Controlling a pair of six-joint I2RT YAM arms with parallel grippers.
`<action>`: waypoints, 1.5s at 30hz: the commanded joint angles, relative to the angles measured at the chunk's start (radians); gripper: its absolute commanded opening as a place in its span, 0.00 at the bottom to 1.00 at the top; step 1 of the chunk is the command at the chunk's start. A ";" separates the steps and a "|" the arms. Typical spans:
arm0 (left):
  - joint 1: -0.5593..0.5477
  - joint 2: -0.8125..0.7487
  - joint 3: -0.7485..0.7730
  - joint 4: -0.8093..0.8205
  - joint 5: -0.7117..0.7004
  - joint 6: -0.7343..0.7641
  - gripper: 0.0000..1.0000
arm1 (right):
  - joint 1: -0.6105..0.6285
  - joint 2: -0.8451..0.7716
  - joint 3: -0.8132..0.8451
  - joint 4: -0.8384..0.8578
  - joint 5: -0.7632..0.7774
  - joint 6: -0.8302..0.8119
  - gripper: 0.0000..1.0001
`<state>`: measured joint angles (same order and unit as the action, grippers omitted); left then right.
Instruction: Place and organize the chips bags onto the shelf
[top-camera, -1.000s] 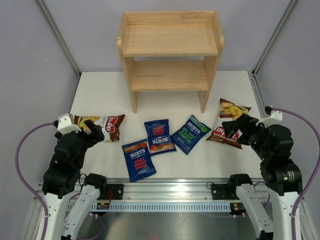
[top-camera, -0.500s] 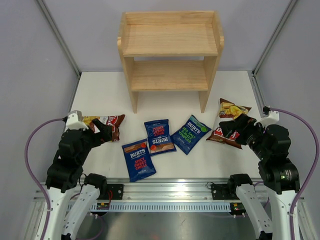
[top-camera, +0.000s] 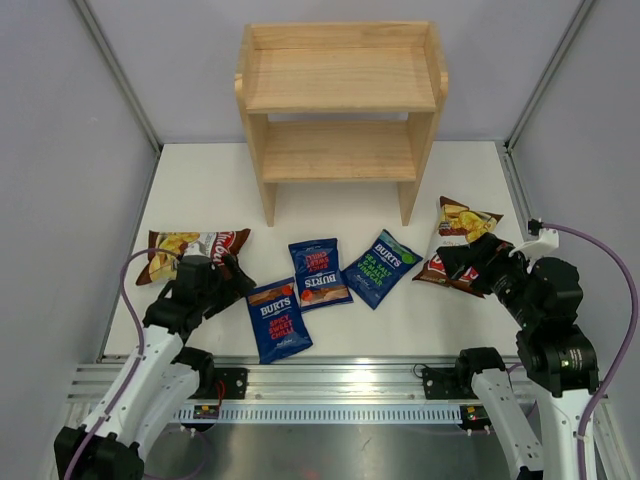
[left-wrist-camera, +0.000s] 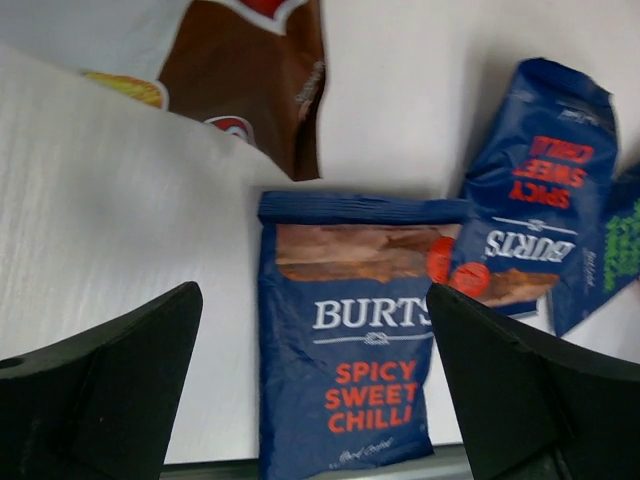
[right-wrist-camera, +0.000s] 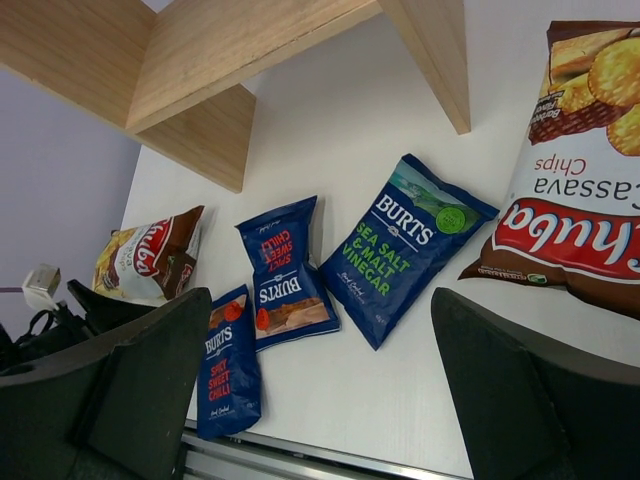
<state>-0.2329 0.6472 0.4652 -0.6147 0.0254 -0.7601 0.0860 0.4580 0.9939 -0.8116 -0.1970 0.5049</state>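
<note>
Glossy blue film, the red-lettered BURTS bag (left-wrist-camera: 345, 385) lies flat just below and between the fingers of the left gripper (top-camera: 228, 277), which is spread fully wide and empty. The bag is probably light, soft and slippery, so it is best pinched at its crimped top seam. The right gripper (top-camera: 462, 262), equally wide and empty, hangs by a brown Chuba bag (top-camera: 455, 225), and the wooden shelf (top-camera: 340, 90) stands well ahead of both, still bare.

Row of bags (top-camera: 319, 272) spans table (top-camera: 210, 190) middle, left to right. Open strip behind, up to shelf (top-camera: 340, 95) at far edge. Side panels (top-camera: 432, 60) wall both tiers.
</note>
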 joint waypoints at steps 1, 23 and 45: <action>0.001 0.038 -0.028 0.093 -0.096 -0.047 0.99 | -0.003 -0.004 -0.009 0.052 -0.035 0.007 0.99; -0.144 0.380 -0.069 0.263 -0.140 -0.036 0.76 | -0.003 -0.001 -0.047 0.088 -0.064 0.012 1.00; -0.307 0.269 -0.080 0.260 -0.318 -0.100 0.00 | -0.003 0.001 -0.110 0.127 -0.146 0.029 1.00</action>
<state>-0.5163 0.9882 0.3897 -0.3584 -0.2386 -0.8425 0.0860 0.4564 0.9096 -0.7410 -0.2714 0.5179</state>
